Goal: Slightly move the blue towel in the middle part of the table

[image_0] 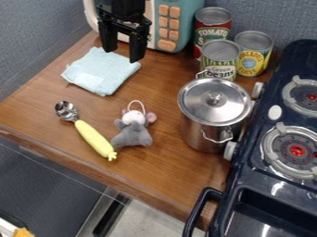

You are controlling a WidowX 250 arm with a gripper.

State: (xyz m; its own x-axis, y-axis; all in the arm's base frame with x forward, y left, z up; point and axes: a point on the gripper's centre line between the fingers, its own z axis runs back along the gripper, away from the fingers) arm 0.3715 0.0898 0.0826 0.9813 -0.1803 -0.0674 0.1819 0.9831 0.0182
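Light-blue folded cloth towel is placed near-left of the black two-finger gripper, fingers spread apart.

Bare brown wooden tabletop leaves a lane between the light blue cloth towel and two low obstacles: the metal spoon with a yellow handle and the grey plush mouse. The tall, lidded steel pot blocks the lane's right end; behind it, three labelled metal cans stand close together, beside the teal toy microwave.
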